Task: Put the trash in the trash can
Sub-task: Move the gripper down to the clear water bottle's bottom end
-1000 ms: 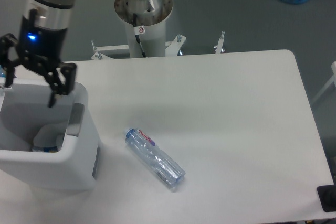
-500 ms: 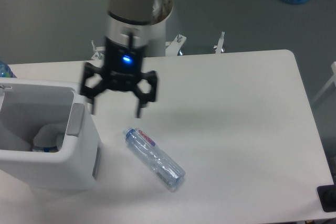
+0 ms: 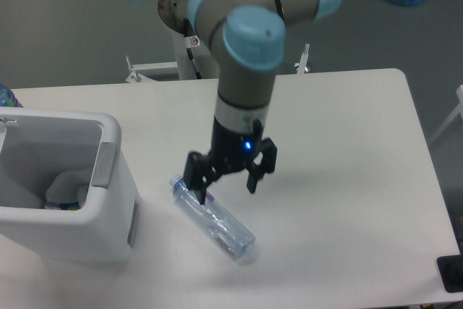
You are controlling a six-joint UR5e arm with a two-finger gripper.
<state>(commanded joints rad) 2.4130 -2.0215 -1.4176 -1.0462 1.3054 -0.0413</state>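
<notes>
Gripper [image 3: 227, 187] right over the table [image 3: 340, 179] now, jaws spread wide and holding nothing, a blue light glowing on its body. One finger [image 3: 196, 179] hangs above the capped end of the clear plastic bottle [image 3: 214, 220], the other finger [image 3: 255, 176] hangs to the right of it over bare table. Whether that left finger actually touches the bottle, I cannot tell from this angle.

Bottle lying flat on its side, running on a diagonal from upper left to lower right, red-and-white label up near the end under the gripper. It sits just to the right of the trash can [image 3: 108, 200], apart from it.

Trash can, big and white with a rounded rim and a grey side panel, stands at the left edge of the table. Down inside it something pale and crumpled, the plastic wrapper [image 3: 64, 192] by the look of it, though it is too blurred to be sure.

Arm [image 3: 246, 48] bends down from its white pedestal [image 3: 197, 27] behind the table's far edge
</notes>
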